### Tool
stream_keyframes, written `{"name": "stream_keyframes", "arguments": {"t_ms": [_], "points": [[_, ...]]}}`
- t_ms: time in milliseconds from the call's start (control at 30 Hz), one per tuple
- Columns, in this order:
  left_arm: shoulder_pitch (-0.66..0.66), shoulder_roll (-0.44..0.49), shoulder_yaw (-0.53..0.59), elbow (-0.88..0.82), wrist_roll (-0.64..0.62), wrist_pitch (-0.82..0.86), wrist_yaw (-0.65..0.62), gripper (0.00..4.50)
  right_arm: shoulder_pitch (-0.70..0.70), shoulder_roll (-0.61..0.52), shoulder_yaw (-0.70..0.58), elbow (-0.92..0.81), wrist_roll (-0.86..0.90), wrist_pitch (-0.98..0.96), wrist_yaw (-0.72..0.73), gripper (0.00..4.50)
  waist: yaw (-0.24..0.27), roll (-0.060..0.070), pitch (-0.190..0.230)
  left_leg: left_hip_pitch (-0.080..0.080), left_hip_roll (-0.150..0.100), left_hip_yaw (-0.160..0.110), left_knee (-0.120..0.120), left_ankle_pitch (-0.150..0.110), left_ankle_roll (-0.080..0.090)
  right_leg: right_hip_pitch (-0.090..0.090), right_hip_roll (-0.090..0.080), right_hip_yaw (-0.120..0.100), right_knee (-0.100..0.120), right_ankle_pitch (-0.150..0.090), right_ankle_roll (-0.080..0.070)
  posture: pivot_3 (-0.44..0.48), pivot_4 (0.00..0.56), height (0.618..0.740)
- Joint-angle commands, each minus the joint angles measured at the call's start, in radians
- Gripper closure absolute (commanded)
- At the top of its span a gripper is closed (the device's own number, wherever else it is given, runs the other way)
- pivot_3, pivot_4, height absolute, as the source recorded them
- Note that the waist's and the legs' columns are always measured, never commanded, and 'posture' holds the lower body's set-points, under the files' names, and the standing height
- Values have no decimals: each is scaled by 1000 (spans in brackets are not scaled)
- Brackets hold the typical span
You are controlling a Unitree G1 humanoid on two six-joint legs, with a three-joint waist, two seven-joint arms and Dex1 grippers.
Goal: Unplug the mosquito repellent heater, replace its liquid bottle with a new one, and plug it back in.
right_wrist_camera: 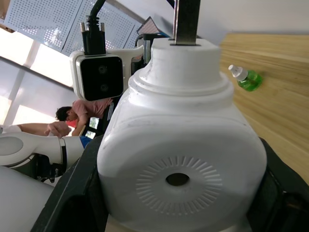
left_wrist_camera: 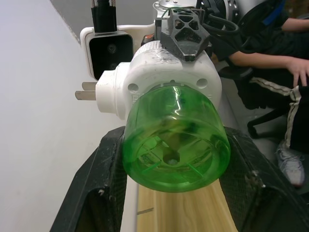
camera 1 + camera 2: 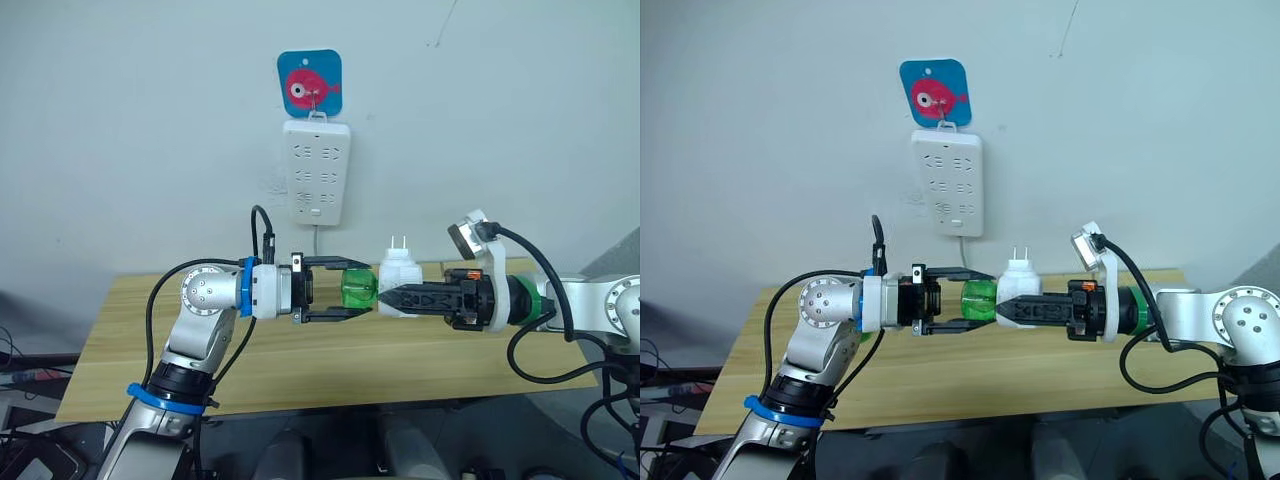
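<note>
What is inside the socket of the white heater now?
The green bottle sits in the heater, with the left gripper closed around it. Its neck and wick are hidden inside the heater.

A plain pale grey-white wall (image 3: 120, 120) rises behind a long light wooden table (image 3: 300, 370) with a visible grain. On that wall a white multi-socket power strip (image 3: 316, 171) hangs from a blue rounded square hook plate with a pink fish (image 3: 309, 83) (its thin white cord drops straight down toward the tabletop). The right wrist view takes in a white perforated panel (image 1: 48, 24) and bright windows (image 1: 19, 77), with a seated person (image 1: 72, 118) below them.
</note>
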Motion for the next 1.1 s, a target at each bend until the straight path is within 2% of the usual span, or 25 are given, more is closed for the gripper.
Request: {"name": "stream_keyframes", "arguments": {"t_ms": [33, 133, 167, 233, 267, 300, 367, 500, 600, 700, 733, 833, 867, 933, 1100], "points": [[-38, 56, 3, -117, -86, 162, 5, 2246, 3, -11, -11, -44, 30, -8, -1, 1479, -1, 0, 0, 0, 0, -1, 0, 0, 0, 0, 0, 0, 0, 0, 0, -137, 150, 730], [-77, 176, -17, -201, -173, 533, 42, 2246, 6, -18, -16, -58, 2, -3, 12, 1479, -7, 0, 0, -1, 1, -4, 0, 0, 0, 0, 0, 0, 1, 0, 0, -137, 150, 730], [-119, 228, -26, -216, -261, 762, 78, 2246, 5, -24, -18, -70, -26, 6, 30, 1479, -8, 0, 0, 0, 1, -4, 0, 0, 0, 0, 1, 0, 1, 0, 0, -121, 152, 730], [-252, 356, -58, -178, -508, 1278, 43, 2246, 1, -27, -20, -85, -62, 15, 57, 1479, -8, -2, 1, -1, 1, -6, 0, 0, 0, 0, 3, -2, 2, -2, 4, -116, 152, 730], [-304, 375, -56, -140, -595, 1441, 40, 2246, -2, -28, -21, -92, -82, 19, 73, 1479, -9, -2, 3, -1, 1, -6, 0, 0, 0, 0, 3, -2, 2, -3, 5, -116, 152, 730], [-340, 354, -39, -94, -633, 1504, 68, 2246, -5, -29, -19, -94, -92, 22, 84, 1479, -13, -1, 3, 0, 1, -5, 0, 0, 0, 0, 4, -4, 2, -4, 5, -110, 153, 730], [-354, 316, -32, -75, -583, 1447, 100, 2246, -7, -32, -15, -96, -104, 25, 101, 1479, -21, -1, 3, 1, 0, -4, 0, 0, 0, 1, 4, -3, 2, -4, 6, -112, 153, 730], [-291, 307, -26, -134, -487, 1270, 50, 2246, -2, -33, -12, -92, -102, 21, 109, 1479, -27, -3, 5, 0, 1, -2, -1, 0, 0, -1, 2, -2, 2, -1, 1, -112, 153, 730], [-215, 310, -27, -193, -394, 1089, 5, 1283, 4, -30, -14, -82, -79, 14, 94, 1479, -26, -2, 5, 1, 2, -3, -2, 0, -1, -2, -2, 0, 2, -2, -1, -111, 153, 730], [-98, 256, -3, -201, -230, 747, -4, 354, 13, -35, -18, -69, -49, 10, 79, 1479, -20, -2, 5, 1, 2, -4, -3, 0, -1, -2, -3, 0, 3, -3, -3, -115, 152, 730], [-48, 238, 4, -185, -160, 575, -32, 44, 16, -39, -20, -61, -41, 9, 75, 1479, -17, -2, 5, 1, 2, -4, -2, 0, -1, -2, -4, 0, 2, -3, -3, -113, 151, 730], [50, 157, 42, -107, -36, 167, -64, 19, 18, -44, -24, -44, -28, 8, 66, 1479, -11, -2, 5, 1, 0, -2, -2, 0, -1, -1, -5, 1, 1, -3, -3, -113, 151, 730], [60, 129, 52, -90, -19, 95, -53, 19, 17, -45, -25, -41, -26, 7, 63, 1479, -6, -2, 5, 1, 0, -1, -2, 0, -1, -1, -6, 1, 0, -3, -3, -113, 151, 730], [65, 74, 62, -80, -1, 0, -17, 19, 16, -45, -25, -39, -25, 7, 61, 1479, 3, -2, 5, 0, 0, 0, -1, 0, -1, -1, -7, 1, 0, -2, -3, -113, 151, 730], [69, -5, 45, -72, 42, -104, 57, 19, 13, -47, -22, -39, -24, 10, 59, 1479, 16, -2, 5, -1, -1, -1, 0, 0, 0, 0, -7, 1, 0, -1, -1, -111, 149, 730]]}}
